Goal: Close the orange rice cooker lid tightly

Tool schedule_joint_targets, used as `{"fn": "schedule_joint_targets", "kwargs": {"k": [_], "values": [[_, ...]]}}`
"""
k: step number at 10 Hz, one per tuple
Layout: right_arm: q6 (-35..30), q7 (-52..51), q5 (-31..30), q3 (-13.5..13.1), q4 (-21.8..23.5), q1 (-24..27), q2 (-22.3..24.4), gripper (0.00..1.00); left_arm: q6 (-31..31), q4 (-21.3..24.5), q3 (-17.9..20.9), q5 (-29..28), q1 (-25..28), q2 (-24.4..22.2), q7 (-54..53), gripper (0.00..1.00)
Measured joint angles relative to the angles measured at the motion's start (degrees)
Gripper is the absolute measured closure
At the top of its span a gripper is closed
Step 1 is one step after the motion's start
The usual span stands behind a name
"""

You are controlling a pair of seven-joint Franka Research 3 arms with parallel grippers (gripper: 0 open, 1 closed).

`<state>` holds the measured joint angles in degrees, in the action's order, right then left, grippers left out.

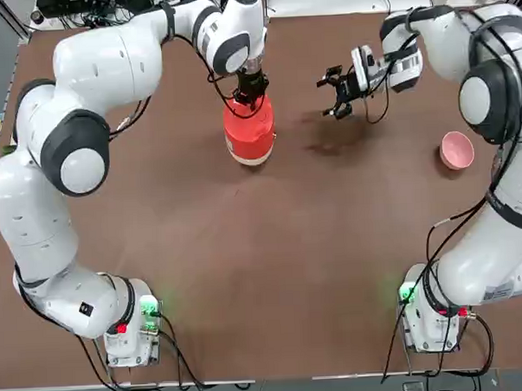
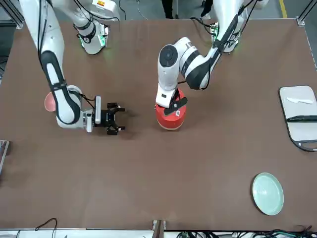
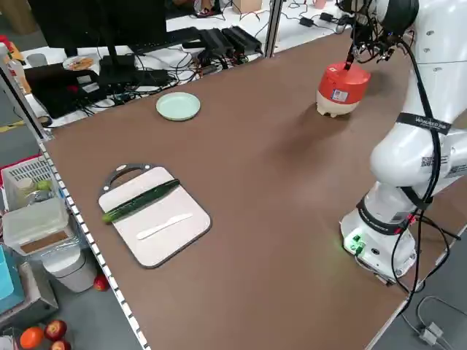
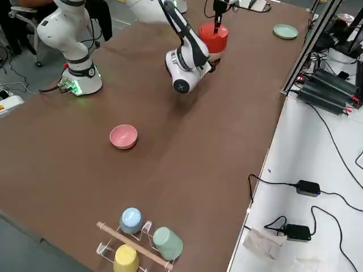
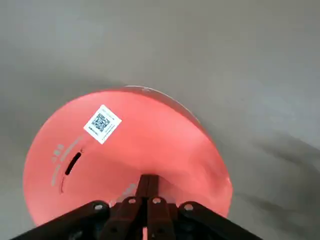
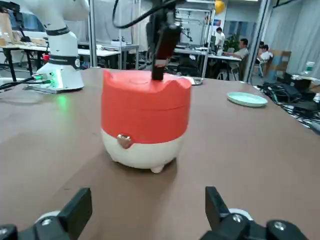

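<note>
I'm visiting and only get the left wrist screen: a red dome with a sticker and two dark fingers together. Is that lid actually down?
Observer: Yes. In the right wrist view the lid sits flat on the orange rice cooker, no gap showing.
Operator: What's pressing it?
Observer: The left gripper, fingers shut, tip down on the lid's top.
Operator: Is the other arm helping?
Observer: No. The right gripper hangs open beside the cooker, apart from it.
Operator: Anything else nearby?
Observer: A pink bowl sits farther off on the right side of the table.
</note>
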<state>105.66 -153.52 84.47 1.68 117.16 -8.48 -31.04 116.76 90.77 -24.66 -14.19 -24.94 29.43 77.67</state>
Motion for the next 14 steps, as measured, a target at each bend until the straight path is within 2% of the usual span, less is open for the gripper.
{"fn": "schedule_joint_targets", "kwargs": {"k": [2, 4, 7, 8, 10, 14], "values": [[-1.66, -0.98, 1.41, 0.11, 1.63, -1.79, -0.99, 0.0, -0.5, -0.86, 0.18, 0.29, 0.96, -0.27, 0.01, 0.87], [-4.47, -1.14, 4.35, 0.26, 3.92, -4.72, -2.05, 0.0, -5.22, -3.63, 0.2, 3.33, 2.96, -2.62, 0.01, 0.59], [-7.95, -1.64, 7.54, 0.43, 4.6, -8.01, -6.15, 0.05, -11.22, -5.67, 0.28, 3.97, 7.72, -7.69, -1.98, 0.14], [-8.86, -2.1, 9.21, 0.55, 4.74, -8.4, -6.73, 0.07, -12.64, -5.72, 0.31, 4.01, 10.15, -8.95, -5.89, 0.04], [-9.53, -2.45, 13.41, 0.79, 5.04, -9.62, -7.52, 0.2, -14.98, -5.76, 0.38, 4.17, 15.27, -11.2, -13.45, 0.01], [-12.48, -4.39, 23.24, 1.81, 7.18, -13.34, -10.94, 0.2, -18.55, -5.82, 0.41, 4.25, 25.54, -14.73, -27.21, 0.0]]}}
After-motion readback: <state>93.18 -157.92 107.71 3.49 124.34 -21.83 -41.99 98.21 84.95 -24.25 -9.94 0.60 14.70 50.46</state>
